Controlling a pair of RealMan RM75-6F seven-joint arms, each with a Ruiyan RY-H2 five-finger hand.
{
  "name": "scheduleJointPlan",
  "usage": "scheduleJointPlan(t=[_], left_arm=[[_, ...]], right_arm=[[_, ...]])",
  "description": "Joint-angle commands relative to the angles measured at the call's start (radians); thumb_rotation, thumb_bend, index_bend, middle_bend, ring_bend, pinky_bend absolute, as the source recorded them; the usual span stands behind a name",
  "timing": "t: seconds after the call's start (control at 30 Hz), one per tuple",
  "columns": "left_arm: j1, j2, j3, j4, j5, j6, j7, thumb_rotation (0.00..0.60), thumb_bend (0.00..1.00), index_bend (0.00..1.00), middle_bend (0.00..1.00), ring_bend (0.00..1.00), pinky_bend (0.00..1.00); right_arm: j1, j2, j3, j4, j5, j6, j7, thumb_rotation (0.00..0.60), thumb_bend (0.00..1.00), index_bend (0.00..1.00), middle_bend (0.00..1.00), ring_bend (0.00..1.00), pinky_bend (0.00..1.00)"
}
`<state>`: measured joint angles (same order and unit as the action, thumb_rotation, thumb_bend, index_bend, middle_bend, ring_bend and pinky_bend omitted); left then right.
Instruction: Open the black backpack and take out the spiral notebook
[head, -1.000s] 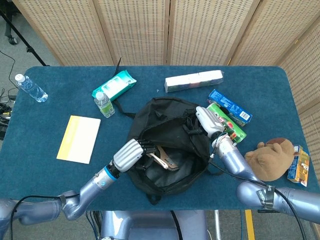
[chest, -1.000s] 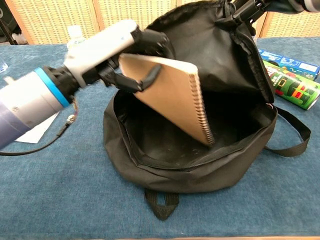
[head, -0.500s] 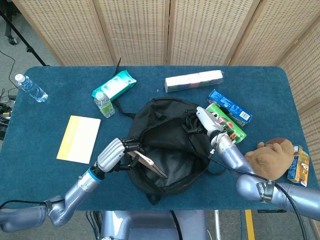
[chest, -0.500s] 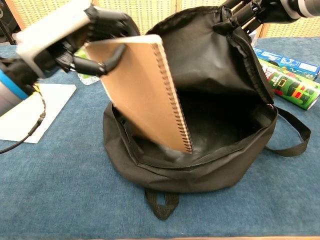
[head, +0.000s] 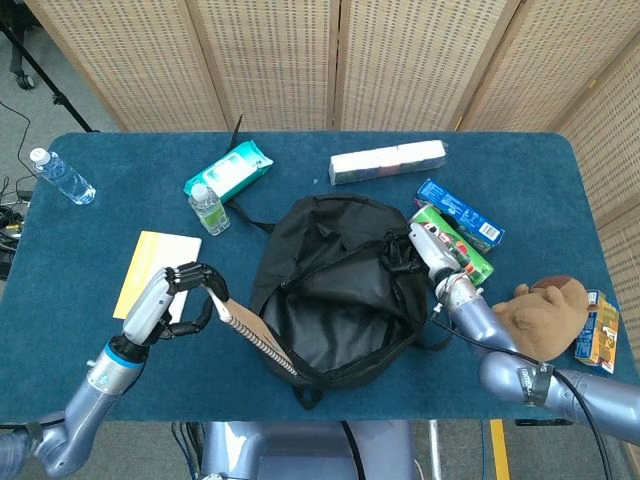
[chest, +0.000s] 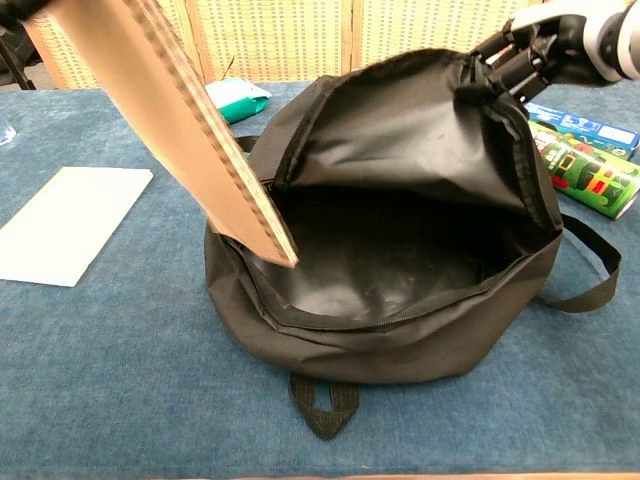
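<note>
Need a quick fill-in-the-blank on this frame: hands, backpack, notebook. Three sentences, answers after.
1. The spiral notebook is held by the ____ hand.
2. The right hand grips the open black ____ by its flap.
3. Right of the backpack, near the table edge, lies a brown plush ____.

Missing words: left; backpack; toy

Head view: high, looking steeply down, whole blue-covered table (head: 90, 330) in frame. Chest view: low, near, facing forward into the open black fabric backpack (chest: 400, 290). Shared: backpack, centre frame.
</note>
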<state>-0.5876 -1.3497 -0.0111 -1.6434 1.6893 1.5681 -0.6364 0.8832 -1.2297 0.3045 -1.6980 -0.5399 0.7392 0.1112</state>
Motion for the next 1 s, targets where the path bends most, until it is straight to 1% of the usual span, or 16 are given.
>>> scheduleJointPlan(t=[0.03, 0.17, 0.27, 0.37, 0.5, 0.57, 0.63, 0.8, 0.83, 0.87, 0.9, 0.93, 0.97, 1.0], left_arm=[[0.029, 0.105, 0.001, -0.087, -0.034, -0.007, 0.01, 0.6, 0.6, 0.81, 0.62, 0.45, 0.55], [0.047, 0.221, 0.005, -0.167, -0.091, -0.042, -0.044, 0.6, 0.6, 0.81, 0.62, 0.45, 0.55], [0.05, 0.309, 0.007, -0.194, -0.153, -0.107, -0.072, 0.6, 0.6, 0.82, 0.62, 0.45, 0.55], [0.045, 0.359, 0.011, -0.183, -0.209, -0.183, -0.094, 0.6, 0.6, 0.82, 0.62, 0.45, 0.56], [0.033, 0.399, 0.025, -0.137, -0.277, -0.308, -0.085, 0.6, 0.6, 0.82, 0.62, 0.45, 0.56], [0.028, 0.403, 0.029, -0.106, -0.309, -0.365, -0.082, 0.6, 0.6, 0.82, 0.62, 0.45, 0.56], [0.026, 0.392, 0.028, -0.077, -0.338, -0.401, -0.073, 0.6, 0.6, 0.82, 0.62, 0.45, 0.56], [0.021, 0.296, 0.003, 0.045, -0.44, -0.471, 0.03, 0.6, 0.59, 0.82, 0.62, 0.45, 0.56], [0.019, 0.279, -0.001, 0.063, -0.454, -0.481, 0.048, 0.6, 0.58, 0.82, 0.6, 0.44, 0.55], [0.017, 0.261, -0.005, 0.081, -0.467, -0.489, 0.065, 0.6, 0.57, 0.8, 0.55, 0.42, 0.55], [0.016, 0.236, -0.014, 0.104, -0.483, -0.495, 0.085, 0.6, 0.54, 0.72, 0.39, 0.32, 0.53], [0.017, 0.22, -0.019, 0.119, -0.493, -0.498, 0.098, 0.6, 0.5, 0.57, 0.2, 0.18, 0.45], [0.017, 0.199, -0.026, 0.136, -0.503, -0.501, 0.108, 0.6, 0.47, 0.45, 0.09, 0.1, 0.38], [0.018, 0.187, -0.031, 0.145, -0.506, -0.504, 0.109, 0.6, 0.43, 0.28, 0.01, 0.02, 0.28]], right_arm=[[-0.024, -0.016, -0.028, 0.016, -0.046, 0.012, -0.006, 0.6, 0.72, 0.63, 0.69, 0.6, 0.72], [-0.054, -0.047, -0.047, 0.043, -0.093, 0.022, 0.015, 0.6, 0.72, 0.63, 0.69, 0.6, 0.72], [-0.078, -0.072, -0.066, 0.062, -0.141, 0.022, 0.028, 0.6, 0.72, 0.63, 0.69, 0.6, 0.72], [-0.103, -0.094, -0.087, 0.067, -0.204, 0.04, 0.03, 0.6, 0.72, 0.63, 0.69, 0.6, 0.72], [-0.144, -0.123, -0.123, 0.069, -0.325, 0.07, 0.041, 0.6, 0.72, 0.63, 0.69, 0.6, 0.72], [-0.161, -0.135, -0.134, 0.072, -0.375, 0.076, 0.057, 0.6, 0.72, 0.63, 0.69, 0.6, 0.72], [-0.17, -0.143, -0.141, 0.075, -0.41, 0.078, 0.067, 0.6, 0.72, 0.63, 0.69, 0.6, 0.72], [-0.189, -0.158, -0.152, 0.086, -0.487, 0.086, 0.088, 0.6, 0.72, 0.63, 0.69, 0.6, 0.72], [-0.191, -0.158, -0.153, 0.086, -0.496, 0.086, 0.09, 0.6, 0.72, 0.63, 0.69, 0.6, 0.72], [-0.193, -0.158, -0.154, 0.085, -0.504, 0.087, 0.091, 0.6, 0.72, 0.63, 0.69, 0.6, 0.72], [-0.196, -0.157, -0.156, 0.084, -0.517, 0.089, 0.093, 0.6, 0.72, 0.63, 0.69, 0.6, 0.72], [-0.198, -0.156, -0.157, 0.083, -0.525, 0.09, 0.093, 0.6, 0.7, 0.63, 0.68, 0.6, 0.72], [-0.201, -0.155, -0.159, 0.081, -0.538, 0.093, 0.093, 0.6, 0.64, 0.62, 0.65, 0.59, 0.72], [-0.203, -0.153, -0.16, 0.08, -0.549, 0.096, 0.093, 0.6, 0.53, 0.6, 0.6, 0.56, 0.72]])
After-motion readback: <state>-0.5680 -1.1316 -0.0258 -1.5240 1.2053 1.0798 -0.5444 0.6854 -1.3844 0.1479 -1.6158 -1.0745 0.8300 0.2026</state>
